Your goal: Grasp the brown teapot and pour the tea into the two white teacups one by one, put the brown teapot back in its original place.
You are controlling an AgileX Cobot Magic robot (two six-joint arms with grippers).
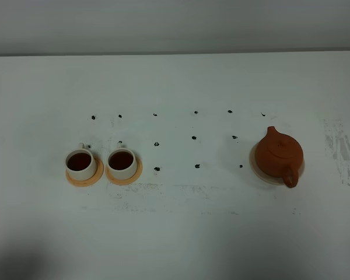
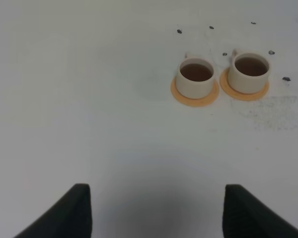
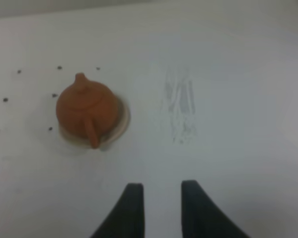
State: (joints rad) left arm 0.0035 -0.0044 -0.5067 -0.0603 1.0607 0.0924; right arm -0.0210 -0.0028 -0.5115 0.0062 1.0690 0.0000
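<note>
Above the bare desk (image 1: 181,233), the right gripper (image 3: 161,210) hung with jaws narrowly parted, empty; the left gripper (image 2: 156,213) stood spread wide. Beyond, the brown teapot (image 1: 278,155) sat on its beige saucer (image 1: 256,169). Two white teacups (image 1: 81,164), filled with tea, rested on orange saucers (image 1: 84,180).

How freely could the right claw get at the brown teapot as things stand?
Probably freely: the brown teapot sits upright on its beige saucer, with bare table between it and the right claw, whose jaws stand slightly apart and hold nothing.
</note>
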